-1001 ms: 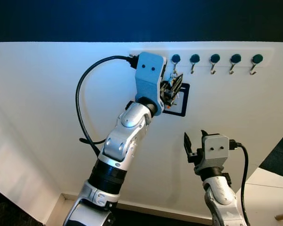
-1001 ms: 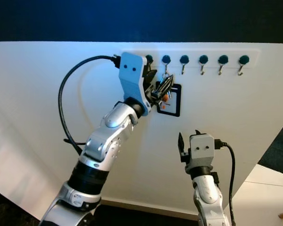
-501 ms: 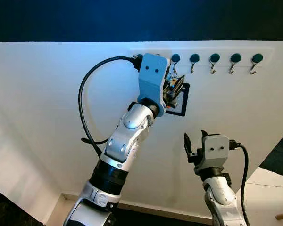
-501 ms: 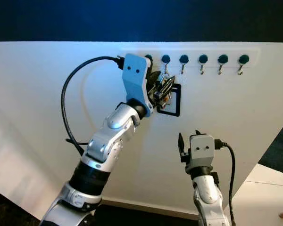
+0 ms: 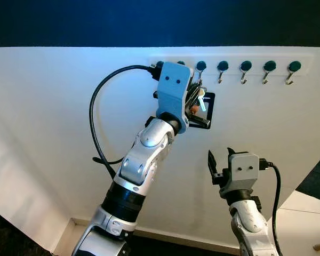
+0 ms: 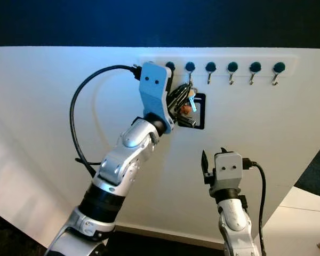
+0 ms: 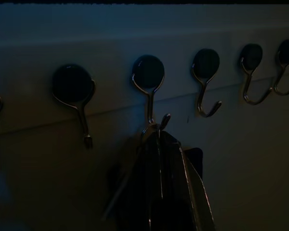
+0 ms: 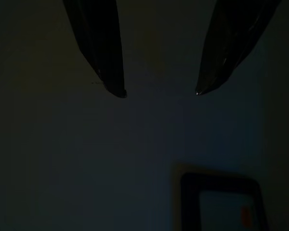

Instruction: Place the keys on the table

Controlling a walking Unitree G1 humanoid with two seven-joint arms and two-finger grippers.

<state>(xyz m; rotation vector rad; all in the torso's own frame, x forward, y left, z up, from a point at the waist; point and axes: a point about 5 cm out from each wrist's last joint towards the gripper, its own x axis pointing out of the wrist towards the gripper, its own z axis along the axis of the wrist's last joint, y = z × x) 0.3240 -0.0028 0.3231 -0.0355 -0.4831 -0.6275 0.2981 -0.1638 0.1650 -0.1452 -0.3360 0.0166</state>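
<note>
Left eye view: white wall (image 5: 53, 133), hook rail (image 5: 266, 57).

**No readable text**

Nothing legible is showing on any surface. The black-framed card (image 6: 198, 111) on the white wall (image 5: 53, 133) is carrying an orange mark, but it is too small and dark to read. The blue wrist housing (image 5: 173, 90) is bearing two screw holes, no lettering.
</note>
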